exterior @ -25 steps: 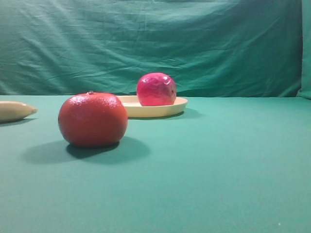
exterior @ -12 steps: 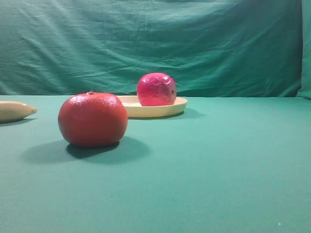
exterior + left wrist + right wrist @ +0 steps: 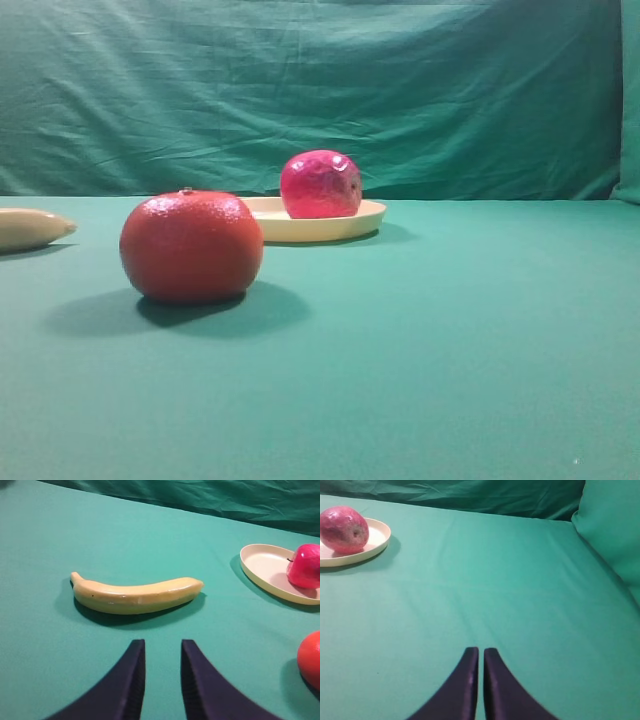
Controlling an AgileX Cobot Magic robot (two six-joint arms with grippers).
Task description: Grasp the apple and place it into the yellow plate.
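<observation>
One banana (image 3: 135,596) lies far left on the green counter (image 3: 450,340), one orange (image 3: 191,246) near, one apple (image 3: 321,184) in one yellow plate (image 3: 365,214), turned slightly since earlier. Left tool (image 3: 162,672) slightly parted, empty; right tool (image 3: 481,670) closed, empty

i'm in a staged test setup, a lab rather than a home. my bench (image 3: 450,350) is covered edge to edge in plain green cloth, and a creased green backdrop (image 3: 300,90) hangs behind it, shutting out any room. the only things set out are glossy fruit props and a plate (image 3: 320,222), spaced apart like test pieces.
</observation>
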